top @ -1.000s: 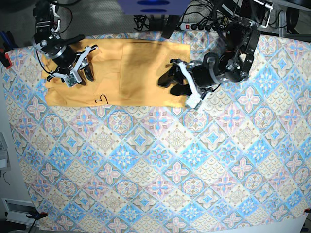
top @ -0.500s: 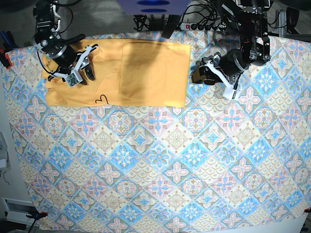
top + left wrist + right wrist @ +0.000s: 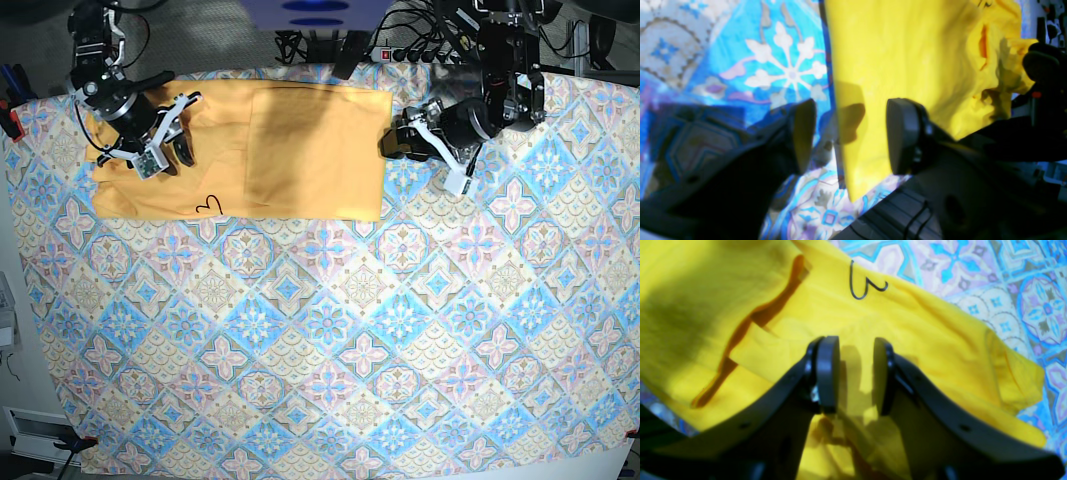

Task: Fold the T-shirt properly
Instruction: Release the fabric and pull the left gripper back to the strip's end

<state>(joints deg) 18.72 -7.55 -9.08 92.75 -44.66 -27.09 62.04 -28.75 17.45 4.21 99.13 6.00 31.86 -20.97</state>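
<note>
The T-shirt (image 3: 300, 150) lies folded into a pale orange band across the far left of the tablecloth, a dark loop mark (image 3: 208, 203) near its front edge. My left gripper (image 3: 392, 143) hovers at the shirt's right edge. In the left wrist view it (image 3: 850, 136) is open, with the T-shirt (image 3: 907, 60) edge running under the gap. My right gripper (image 3: 172, 150) sits over the shirt's left end. In the right wrist view its fingers (image 3: 828, 373) stand apart above wrinkled T-shirt (image 3: 940, 350) fabric, the loop mark (image 3: 863, 285) just beyond.
The blue-and-pink patterned tablecloth (image 3: 330, 330) covers the whole table. A power strip (image 3: 400, 53) and cables lie behind the far edge. A red clamp (image 3: 12, 125) holds the cloth at the left edge.
My left gripper lifted off the shirt's right part, swung out to the right, then came back to the shirt's right edge with its jaws about as wide as before. The right arm has stayed put.
</note>
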